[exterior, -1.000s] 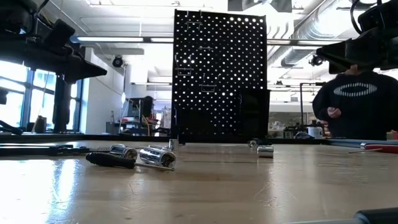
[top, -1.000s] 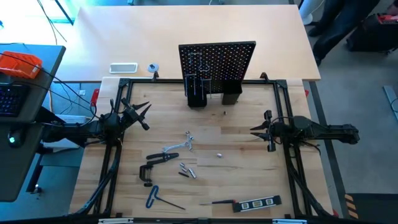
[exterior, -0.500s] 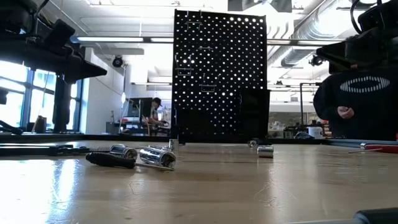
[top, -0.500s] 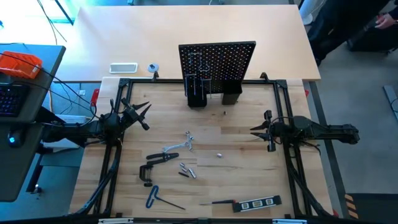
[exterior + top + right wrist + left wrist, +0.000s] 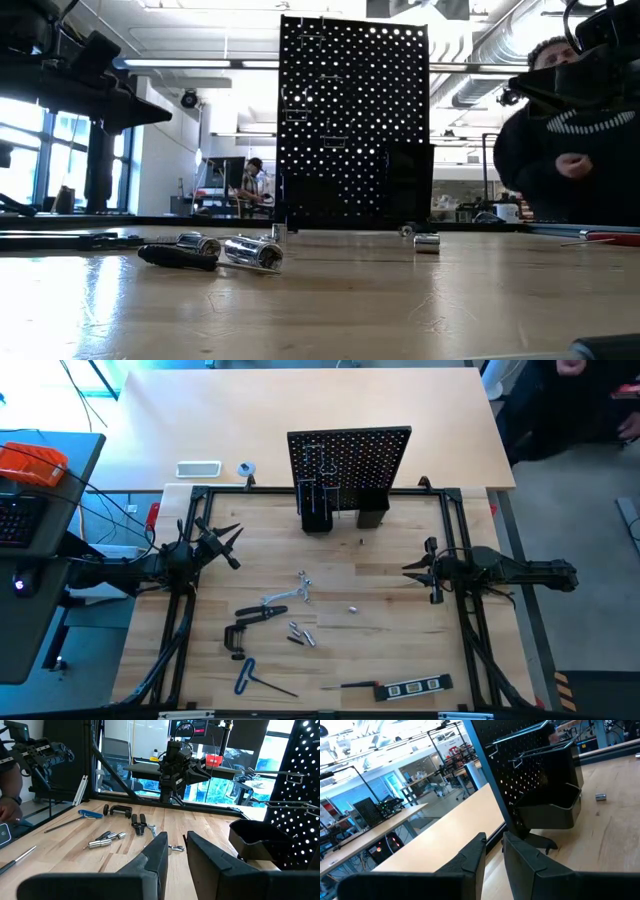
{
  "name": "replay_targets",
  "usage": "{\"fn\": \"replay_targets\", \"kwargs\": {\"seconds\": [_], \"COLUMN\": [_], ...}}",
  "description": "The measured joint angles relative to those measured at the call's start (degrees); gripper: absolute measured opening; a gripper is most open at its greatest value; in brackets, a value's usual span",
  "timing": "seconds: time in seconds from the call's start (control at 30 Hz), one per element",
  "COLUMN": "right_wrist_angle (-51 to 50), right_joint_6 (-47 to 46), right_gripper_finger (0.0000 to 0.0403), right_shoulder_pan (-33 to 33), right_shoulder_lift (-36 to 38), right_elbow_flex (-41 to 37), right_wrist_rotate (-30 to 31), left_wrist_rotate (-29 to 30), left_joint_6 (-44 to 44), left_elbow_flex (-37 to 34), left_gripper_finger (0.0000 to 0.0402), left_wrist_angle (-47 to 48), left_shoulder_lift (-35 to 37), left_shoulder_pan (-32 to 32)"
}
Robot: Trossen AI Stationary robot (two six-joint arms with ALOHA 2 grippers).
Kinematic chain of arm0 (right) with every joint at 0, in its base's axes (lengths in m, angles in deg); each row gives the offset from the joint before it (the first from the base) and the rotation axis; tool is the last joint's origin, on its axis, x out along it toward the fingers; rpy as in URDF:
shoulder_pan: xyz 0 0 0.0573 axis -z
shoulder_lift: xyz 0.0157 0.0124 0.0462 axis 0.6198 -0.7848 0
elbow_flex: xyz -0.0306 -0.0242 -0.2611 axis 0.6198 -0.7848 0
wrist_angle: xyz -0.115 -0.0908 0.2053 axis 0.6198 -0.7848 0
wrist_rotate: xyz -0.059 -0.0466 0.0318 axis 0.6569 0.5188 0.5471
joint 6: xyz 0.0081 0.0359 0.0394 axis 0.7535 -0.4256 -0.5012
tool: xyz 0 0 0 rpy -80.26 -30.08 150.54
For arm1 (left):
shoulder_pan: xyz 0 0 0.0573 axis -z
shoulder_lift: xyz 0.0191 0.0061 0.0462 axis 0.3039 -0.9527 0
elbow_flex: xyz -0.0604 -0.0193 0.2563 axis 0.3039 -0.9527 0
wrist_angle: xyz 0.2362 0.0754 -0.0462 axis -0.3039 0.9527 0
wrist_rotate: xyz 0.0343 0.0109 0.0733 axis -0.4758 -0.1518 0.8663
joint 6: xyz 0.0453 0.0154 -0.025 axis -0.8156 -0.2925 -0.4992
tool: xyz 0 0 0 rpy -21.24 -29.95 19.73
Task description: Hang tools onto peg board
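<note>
The black peg board [image 5: 349, 460] stands upright at the table's far edge, with holder boxes [image 5: 316, 510] at its base. It also shows in the low view [image 5: 353, 120]. Tools lie flat on the table: silver wrenches [image 5: 275, 598], black-handled pliers [image 5: 262, 612], a black C-clamp [image 5: 235, 639], a blue-handled hex key [image 5: 247, 676], small screwdrivers [image 5: 300, 633] and a black level [image 5: 420, 686]. My left gripper [image 5: 228, 545] hovers at the left and my right gripper [image 5: 418, 572] at the right. Both are empty, with a narrow gap between the fingers [image 5: 494, 852] [image 5: 177, 852].
A small silver socket [image 5: 352, 609] lies mid-table. A white tray [image 5: 198, 469] and a tape roll [image 5: 246, 469] sit beyond the black frame's far left. A person [image 5: 570, 150] stands beyond the table's far right corner. Bare wood lies between the tools and the peg board.
Both arms have kept still and no tool has moved. The person beyond the table's far right has shifted.
</note>
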Motion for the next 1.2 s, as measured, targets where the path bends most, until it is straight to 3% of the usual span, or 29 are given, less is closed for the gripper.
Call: {"fn": "replay_targets", "kwargs": {"seconds": [0.83,1.07,1.2], "right_wrist_angle": [0.0,0.0,1.1], "right_joint_6": [1.3,-12.9,-15.1], "right_gripper_finger": [0.0066,0.0066,0.0066], "right_shoulder_pan": [0.0,0.0,0.0], "right_shoulder_lift": [0.0,0.0,0.0], "right_elbow_flex": [0.0,0.0,0.0], "right_wrist_rotate": [2.0,1.8,2.7], "left_wrist_rotate": [0.0,0.0,0.0], "left_joint_6": [0.0,0.0,0.0], "left_elbow_flex": [0.0,0.0,0.0], "left_gripper_finger": [0.0060,0.0060,0.0060], "left_wrist_angle": [0.0,0.0,0.0], "left_shoulder_lift": [0.0,0.0,0.0], "left_shoulder_pan": [0.0,0.0,0.0]}}
